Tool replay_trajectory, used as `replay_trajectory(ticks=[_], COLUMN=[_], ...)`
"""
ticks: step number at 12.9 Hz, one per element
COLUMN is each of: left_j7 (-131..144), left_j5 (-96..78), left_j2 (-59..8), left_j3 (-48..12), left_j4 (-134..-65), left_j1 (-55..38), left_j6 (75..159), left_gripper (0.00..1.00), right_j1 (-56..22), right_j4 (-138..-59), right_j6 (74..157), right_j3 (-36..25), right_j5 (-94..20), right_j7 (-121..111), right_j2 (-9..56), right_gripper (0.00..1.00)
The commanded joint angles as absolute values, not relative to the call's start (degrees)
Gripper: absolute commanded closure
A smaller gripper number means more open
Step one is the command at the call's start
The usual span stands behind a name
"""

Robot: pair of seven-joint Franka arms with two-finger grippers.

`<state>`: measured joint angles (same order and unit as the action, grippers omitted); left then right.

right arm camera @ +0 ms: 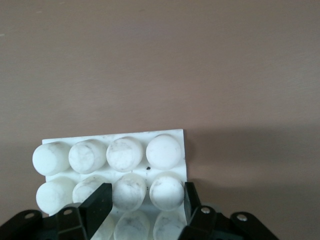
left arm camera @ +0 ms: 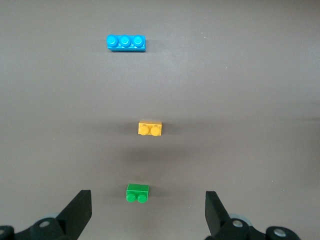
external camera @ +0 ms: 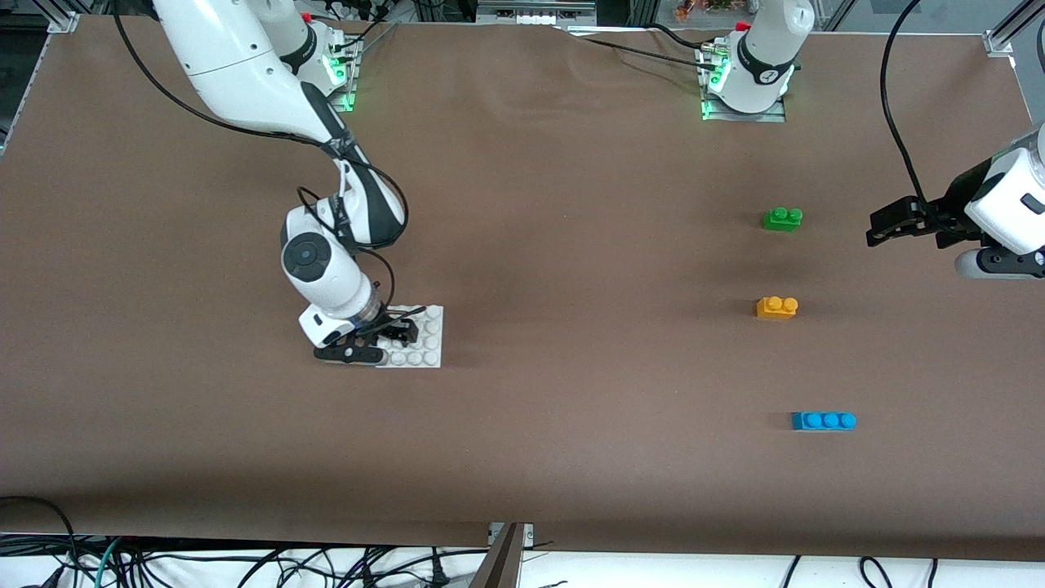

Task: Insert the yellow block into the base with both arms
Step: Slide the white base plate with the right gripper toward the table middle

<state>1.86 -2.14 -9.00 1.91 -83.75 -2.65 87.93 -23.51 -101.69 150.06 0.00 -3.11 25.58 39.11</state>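
Moving the base across the table with my right gripper: fingers clamped together on its studs, plate flat on the table toward the right arm's end. So picking has yet to start; moving the base is the step in hand.

Left gripper hovers over bare table at the left arm's end, jaws wide apart, nothing in them. In the left wrist view both fingers frame empty table with the green brick between them.

Yellow block sits untouched on the table, studs up, well apart from the base. Green brick is farther from the front camera than it, blue brick nearer. All three spaced apart, so room for fingers.

Next move, as I judge it: bring the left gripper over the yellow block, not the green one it is nearest to, descend with a finger on each side face, close, lift. Then carry it to the base and press onto free studs clear of my right fingers. Risk: too few free studs.
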Motion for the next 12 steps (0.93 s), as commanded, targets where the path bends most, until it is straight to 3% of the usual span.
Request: replay_trajectory(ticks=[1, 12], left_j7=[0.70, 0.70], left_j5=[-1.67, -1.67], left_j2=[-9.76, -9.76], left_j3=[2.02, 2.02], left_j4=[-82.18, -82.18], left_j1=[-2.90, -2.90], left_j6=[87.54, 87.54], left_gripper=[0.00, 0.00], right_j1=[-28.02, -38.40], right_j4=[-97.40, -91.50], right_j6=[151.00, 153.02], right_j3=[-0.09, -0.17], right_j5=[-3.52, -3.43], right_j7=[30.40, 39.89], right_j2=[43.85, 48.86], right_gripper=[0.37, 0.37])
